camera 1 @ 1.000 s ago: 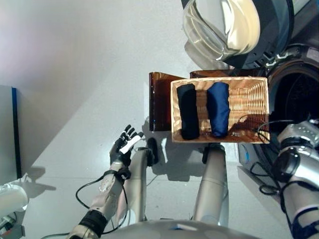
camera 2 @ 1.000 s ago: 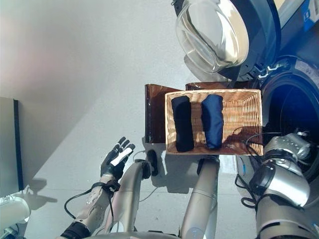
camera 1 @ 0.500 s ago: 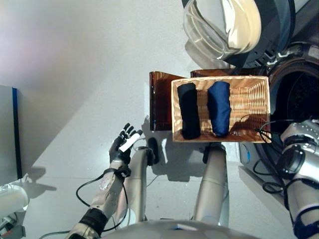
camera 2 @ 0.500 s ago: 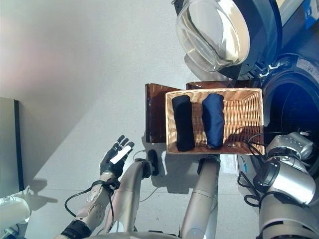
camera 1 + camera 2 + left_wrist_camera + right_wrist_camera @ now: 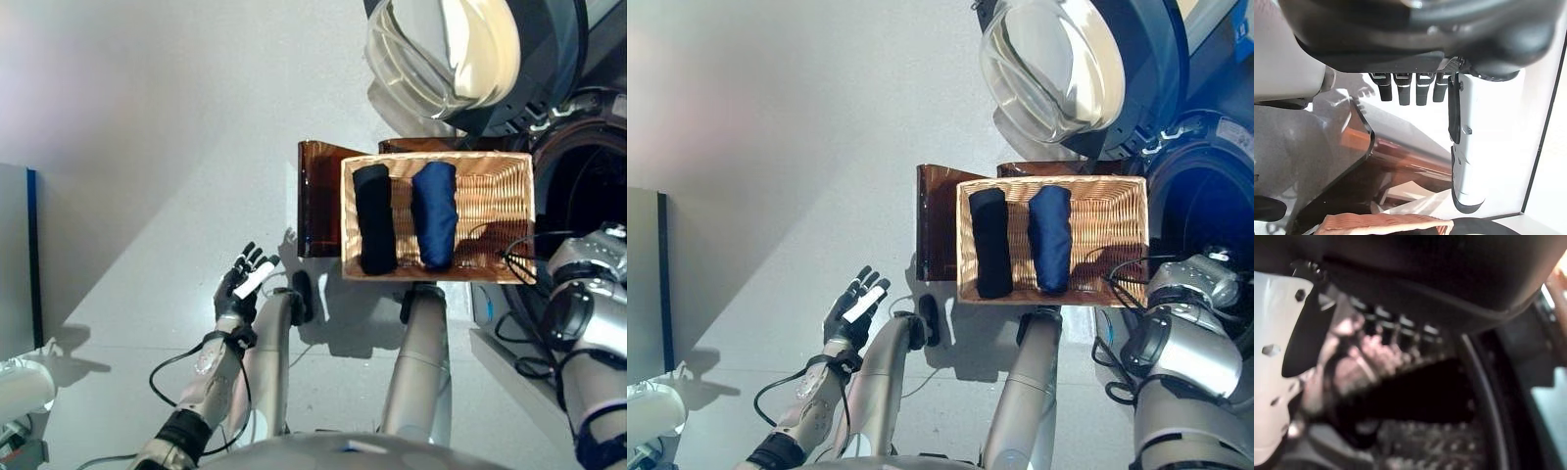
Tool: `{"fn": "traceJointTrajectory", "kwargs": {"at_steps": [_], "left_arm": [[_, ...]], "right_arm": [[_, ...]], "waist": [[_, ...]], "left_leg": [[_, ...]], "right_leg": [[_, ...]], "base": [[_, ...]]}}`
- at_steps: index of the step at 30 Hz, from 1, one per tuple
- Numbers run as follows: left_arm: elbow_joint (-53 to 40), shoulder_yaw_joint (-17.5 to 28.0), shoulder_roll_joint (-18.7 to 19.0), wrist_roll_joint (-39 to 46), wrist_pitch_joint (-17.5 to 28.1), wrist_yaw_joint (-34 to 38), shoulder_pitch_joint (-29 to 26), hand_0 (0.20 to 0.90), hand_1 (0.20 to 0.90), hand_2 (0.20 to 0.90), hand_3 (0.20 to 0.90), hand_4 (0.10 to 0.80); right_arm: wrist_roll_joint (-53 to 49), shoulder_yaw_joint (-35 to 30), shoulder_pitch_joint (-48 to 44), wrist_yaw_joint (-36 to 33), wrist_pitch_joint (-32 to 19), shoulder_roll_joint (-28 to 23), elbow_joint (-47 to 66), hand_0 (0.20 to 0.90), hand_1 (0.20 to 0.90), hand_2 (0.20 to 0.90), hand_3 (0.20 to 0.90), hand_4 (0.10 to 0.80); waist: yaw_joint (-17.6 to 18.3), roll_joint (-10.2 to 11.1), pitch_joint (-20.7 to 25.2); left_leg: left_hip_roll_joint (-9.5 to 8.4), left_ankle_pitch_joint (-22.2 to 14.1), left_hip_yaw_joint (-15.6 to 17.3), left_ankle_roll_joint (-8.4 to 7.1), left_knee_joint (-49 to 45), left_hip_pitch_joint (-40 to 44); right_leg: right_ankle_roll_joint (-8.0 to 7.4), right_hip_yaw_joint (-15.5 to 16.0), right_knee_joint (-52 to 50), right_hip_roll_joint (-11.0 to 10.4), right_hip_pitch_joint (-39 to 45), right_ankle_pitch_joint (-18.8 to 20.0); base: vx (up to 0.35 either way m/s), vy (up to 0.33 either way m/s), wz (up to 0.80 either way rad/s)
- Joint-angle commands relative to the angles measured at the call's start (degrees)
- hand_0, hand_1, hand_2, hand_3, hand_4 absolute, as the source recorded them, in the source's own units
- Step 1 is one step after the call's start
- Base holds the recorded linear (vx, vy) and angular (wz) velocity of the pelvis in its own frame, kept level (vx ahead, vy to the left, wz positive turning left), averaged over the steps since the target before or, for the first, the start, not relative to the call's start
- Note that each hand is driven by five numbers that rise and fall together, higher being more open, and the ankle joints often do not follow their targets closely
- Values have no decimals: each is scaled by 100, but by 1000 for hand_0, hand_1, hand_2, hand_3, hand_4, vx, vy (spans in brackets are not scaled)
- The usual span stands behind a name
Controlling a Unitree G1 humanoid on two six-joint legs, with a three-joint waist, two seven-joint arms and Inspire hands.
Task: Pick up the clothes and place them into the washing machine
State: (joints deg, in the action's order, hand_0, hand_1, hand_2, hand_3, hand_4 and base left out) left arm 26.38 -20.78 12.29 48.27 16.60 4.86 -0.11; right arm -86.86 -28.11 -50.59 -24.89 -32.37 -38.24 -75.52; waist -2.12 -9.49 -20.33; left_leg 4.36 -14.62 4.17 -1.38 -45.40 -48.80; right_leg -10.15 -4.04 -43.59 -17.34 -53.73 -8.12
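Nearest the camera, lower left of the head views: left hand [image 5: 242, 284] raised over bare floor, fingers straight and spread, white-covered thumb out, holding nothing; its wrist view confirms fingers [image 5: 1408, 93] extended and empty. Lower right: the right arm reaches toward the washing machine drum opening [image 5: 586, 186]; the right hand [image 5: 1273, 357] shows only in its own wrist view, white thumb cover and a row of dark fingers before a dark, blurred interior, with something pinkish past the fingers that cannot be made out; cannot tell whether the fingers are curled or holding anything. Floor [image 5: 147, 147]: smooth, pale grey, with a broad diagonal band of shade across the left half. Far left edge: a dark upright panel [image 5: 29, 259] with a blue edge; a white rounded object [image 5: 22, 390] in the lower left corner. Centre right: a rectangular wicker basket [image 5: 490, 171], its bare woven bottom showing on the right side. In its left half lie two rolled clothes side by side, close but apart: a black roll [image 5: 374, 217] on the left, a navy roll [image 5: 435, 213] on the right, both lengthwise from near rim to far rim. Just left of and behind the basket, a translucent brown box [image 5: 317, 196]. Farthest, upper right: the machine's round glass door [image 5: 441, 49], swung open above the basket.
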Motion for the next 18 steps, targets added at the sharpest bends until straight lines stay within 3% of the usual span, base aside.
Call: {"fn": "traceJointTrajectory", "kwargs": {"at_steps": [1, 11, 18], "left_arm": [[-362, 324, 389, 74, 379, -83, 199, 900, 900, 900, 900, 800], [-43, 499, 288, -14, 341, -260, 234, 900, 900, 900, 900, 800], [217, 667, 180, -102, 357, -285, 260, 900, 900, 900, 900, 800]], "right_arm": [[602, 410, -28, 193, -101, 64, 120, 900, 900, 900, 900, 800], [810, 327, 705, 255, 148, 840, -89, 900, 900, 900, 900, 800], [1011, 421, 1344, 430, 165, 1391, 123, 900, 900, 900, 900, 800]], "waist": [[68, 160, 286], [80, 349, 417], [156, 537, 527]], "left_leg": [[142, 227, -234, -365, 703, 475], [17, 802, -255, -480, 2145, 1560], [57, 1148, -285, -507, 3028, 2243]], "right_leg": [[120, 77, 674, -71, 572, 460], [-2, 442, 2222, -130, 1880, 1056], [-74, 622, 3024, -98, 2572, 1373]], "base": [[10, 8, -7], [62, -20, 3], [68, -35, -1]]}}
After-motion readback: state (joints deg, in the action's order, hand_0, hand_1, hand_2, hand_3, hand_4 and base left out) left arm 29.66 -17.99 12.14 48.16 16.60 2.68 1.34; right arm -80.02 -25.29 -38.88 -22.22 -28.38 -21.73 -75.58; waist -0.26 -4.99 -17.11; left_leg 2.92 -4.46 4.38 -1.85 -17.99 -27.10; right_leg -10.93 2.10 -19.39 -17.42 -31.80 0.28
